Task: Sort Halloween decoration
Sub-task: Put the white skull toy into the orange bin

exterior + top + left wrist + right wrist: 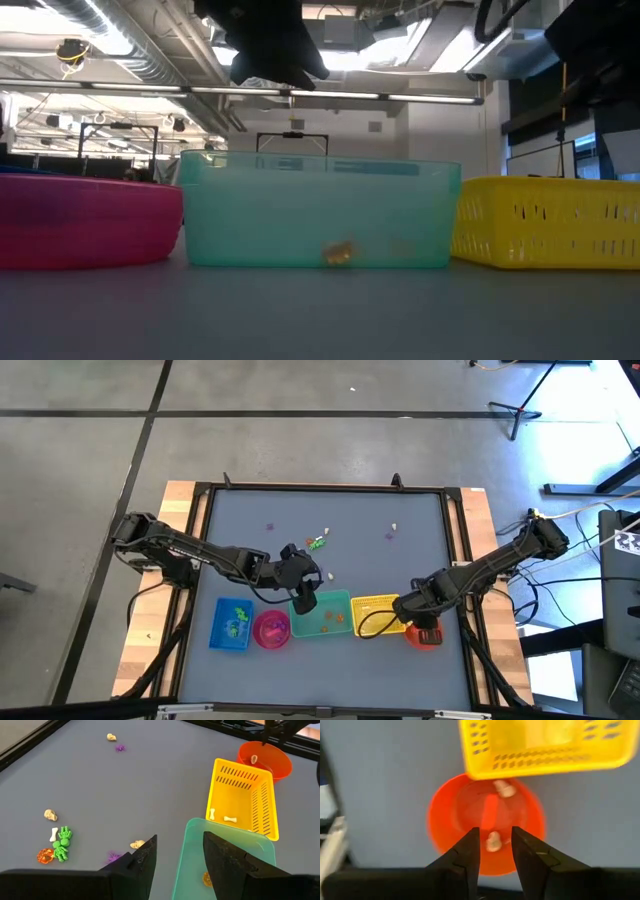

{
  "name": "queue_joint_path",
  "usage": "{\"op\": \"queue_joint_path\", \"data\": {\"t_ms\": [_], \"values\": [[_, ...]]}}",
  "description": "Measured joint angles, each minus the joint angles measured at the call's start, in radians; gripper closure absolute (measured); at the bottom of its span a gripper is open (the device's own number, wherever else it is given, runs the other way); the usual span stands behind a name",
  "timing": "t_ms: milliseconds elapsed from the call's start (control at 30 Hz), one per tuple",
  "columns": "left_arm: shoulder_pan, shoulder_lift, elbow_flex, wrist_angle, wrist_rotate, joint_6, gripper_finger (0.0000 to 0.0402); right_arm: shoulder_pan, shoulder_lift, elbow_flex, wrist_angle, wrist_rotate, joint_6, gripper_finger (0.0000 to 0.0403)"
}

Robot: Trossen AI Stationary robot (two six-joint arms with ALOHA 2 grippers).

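Note:
Loose Halloween trinkets lie on the grey table: green, white and orange ones [60, 845], a skull [137, 844], purple bits [114, 856], and more far off [111, 737]. My left gripper [180, 857] hangs open and holds nothing above the far-left rim of the teal container [325, 615], in which an orange trinket [340, 253] lies. My right gripper [495, 852] points down, open, over the orange bowl [485, 820]. A small white trinket [493, 841] shows in the gap between its fingertips without touching them. A second white one [505, 788] lies in the bowl.
Along the table's near side stand a blue container [231, 624] with green pieces, a pink bowl [272, 629], the teal container, a yellow basket [378, 612] holding white bones [229, 819], and the orange bowl [424, 635]. The table's far half is mostly bare.

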Motion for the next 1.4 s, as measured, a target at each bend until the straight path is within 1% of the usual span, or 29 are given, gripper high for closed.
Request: {"op": "queue_joint_path", "data": {"t_ms": [167, 267, 400, 567, 700, 833, 1000, 1033, 1133, 1233, 1400], "values": [[0.000, 0.000, 0.000, 0.000, 0.000, 0.000, 0.0257, -0.006, 0.000, 0.000, -0.007, 0.138, -0.093, 0.0292], [0.000, 0.000, 0.000, 0.000, 0.000, 0.000, 0.0257, -0.045, 0.000, 0.000, -0.045, 0.200, -0.176, 0.0292], [0.000, 0.000, 0.000, 0.000, 0.000, 0.000, 0.0257, -0.159, 0.000, 0.000, -0.086, 0.267, -0.301, 0.0292], [0.000, 0.000, 0.000, 0.000, 0.000, 0.000, 0.0257, -0.385, 0.000, 0.000, -0.058, 0.330, -0.465, 0.0292], [0.000, 0.000, 0.000, 0.000, 0.000, 0.000, 0.0257, -0.595, 0.000, 0.000, 0.026, 0.335, -0.539, 0.0292], [0.000, 0.000, 0.000, 0.000, 0.000, 0.000, 0.0257, -0.772, 0.000, 0.000, 0.143, 0.350, -0.551, 0.0292], [0.000, 0.000, 0.000, 0.000, 0.000, 0.000, 0.0257, -0.923, 0.002, 0.000, 0.263, 0.389, -0.534, 0.0292], [0.000, 0.000, 0.000, 0.000, 0.000, 0.000, 0.0257, -0.949, 0.007, 0.001, 0.277, 0.385, -0.508, 0.0292], [0.000, 0.000, 0.000, 0.000, 0.000, 0.000, 0.0257, -1.033, 0.032, 0.001, 0.275, 0.319, -0.448, 0.0288], [0.000, 0.000, 0.000, 0.000, 0.000, 0.000, 0.0257, -1.105, 0.077, 0.001, 0.276, 0.289, -0.444, 0.0262], [0.000, 0.000, 0.000, 0.000, 0.000, 0.001, 0.0257, -1.192, 0.175, 0.001, 0.303, 0.290, -0.431, 0.0190]]}}
